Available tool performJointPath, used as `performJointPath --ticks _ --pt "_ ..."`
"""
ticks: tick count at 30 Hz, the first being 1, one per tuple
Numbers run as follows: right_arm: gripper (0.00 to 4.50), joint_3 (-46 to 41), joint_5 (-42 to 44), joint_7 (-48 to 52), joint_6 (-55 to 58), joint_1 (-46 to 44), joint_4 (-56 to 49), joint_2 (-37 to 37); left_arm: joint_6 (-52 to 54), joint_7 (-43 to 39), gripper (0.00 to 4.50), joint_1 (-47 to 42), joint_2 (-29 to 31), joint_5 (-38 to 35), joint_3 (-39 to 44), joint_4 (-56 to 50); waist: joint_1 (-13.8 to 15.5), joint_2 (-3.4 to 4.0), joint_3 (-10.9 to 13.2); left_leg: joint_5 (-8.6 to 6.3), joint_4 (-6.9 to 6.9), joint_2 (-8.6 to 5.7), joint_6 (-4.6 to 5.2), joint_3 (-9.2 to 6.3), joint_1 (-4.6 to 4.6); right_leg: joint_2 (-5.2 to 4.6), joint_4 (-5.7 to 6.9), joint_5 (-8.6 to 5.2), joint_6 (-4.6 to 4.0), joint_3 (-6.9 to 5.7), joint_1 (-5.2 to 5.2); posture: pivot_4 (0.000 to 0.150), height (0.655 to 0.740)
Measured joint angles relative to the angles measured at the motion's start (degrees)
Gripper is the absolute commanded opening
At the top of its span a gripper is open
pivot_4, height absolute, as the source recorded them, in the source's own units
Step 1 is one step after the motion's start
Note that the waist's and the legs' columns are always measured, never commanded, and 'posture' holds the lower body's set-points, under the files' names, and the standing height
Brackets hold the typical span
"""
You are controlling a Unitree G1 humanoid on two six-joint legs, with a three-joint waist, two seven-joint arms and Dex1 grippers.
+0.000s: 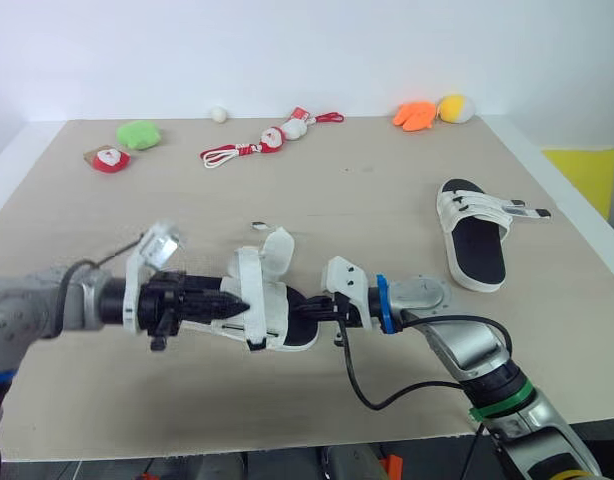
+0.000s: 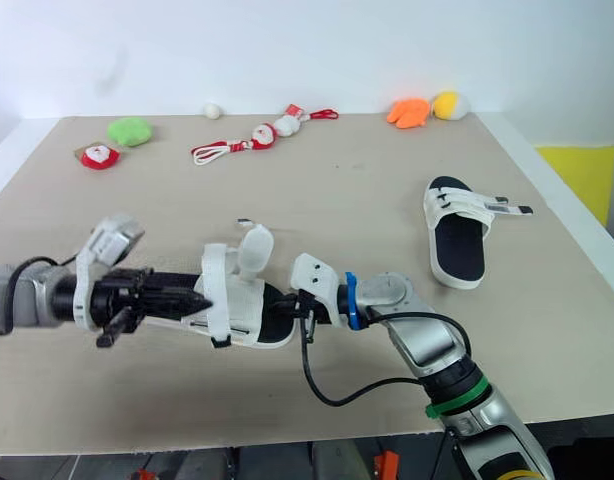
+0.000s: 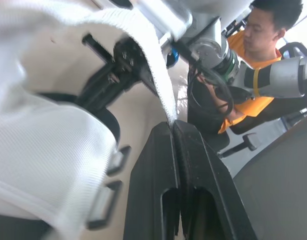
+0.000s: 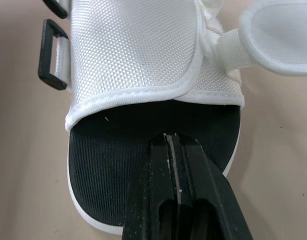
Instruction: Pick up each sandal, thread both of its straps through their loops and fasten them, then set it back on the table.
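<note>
The near sandal [image 1: 277,310], white with a black footbed [image 4: 118,145], lies at the table's front middle between my two grippers. My left gripper [image 1: 237,303] comes in from the left and is shut on one of its white straps [image 3: 153,75]. Another strap flap [image 1: 277,247] stands up loose. My right gripper [image 1: 322,306] reaches in from the right, shut, its tips resting on the toe end of the footbed. Black buckle loops [image 4: 53,70] show at the side of the upper. A second sandal [image 1: 472,240] lies to the right with its straps [image 1: 522,212] sticking out loose.
Along the far edge lie a green plush [image 1: 139,134], a red and white toy [image 1: 110,159], a Santa toy with a red cord [image 1: 272,140], a white ball [image 1: 219,113], and orange [image 1: 415,116] and yellow [image 1: 453,108] plush. A person in an orange vest [image 3: 243,105] is behind my right arm.
</note>
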Motion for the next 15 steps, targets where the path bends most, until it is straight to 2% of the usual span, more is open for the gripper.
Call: performJointPath --ticks 3,7,15 --pt "0.00 0.1 -0.1 -0.5 0.0 0.0 0.1 0.3 -1.3 -5.8 0.06 -3.0 0.7 5.8 -3.7 3.5 0.0 0.00 0.0 0.00 0.00 0.04 0.00 0.00 0.01 0.05 0.03 0.00 -0.01 0.00 -0.02 0.150 0.7400" --pt "0.00 0.1 -0.2 -1.2 0.1 0.1 0.0 0.5 -6.9 -17.0 0.06 -6.8 2.5 17.4 -11.1 12.1 0.0 0.00 0.0 0.01 0.02 0.07 0.01 -0.01 0.01 0.10 0.10 0.01 -0.01 0.00 -0.05 0.150 0.7400" --pt "0.00 0.1 -0.4 -2.2 0.6 0.5 -0.8 0.9 -9.9 -29.6 0.06 -19.0 -0.7 27.7 -16.4 25.0 0.0 -0.01 0.0 0.02 0.03 0.09 0.02 -0.01 -0.02 0.13 0.13 0.00 -0.03 0.01 -0.07 0.150 0.7400"
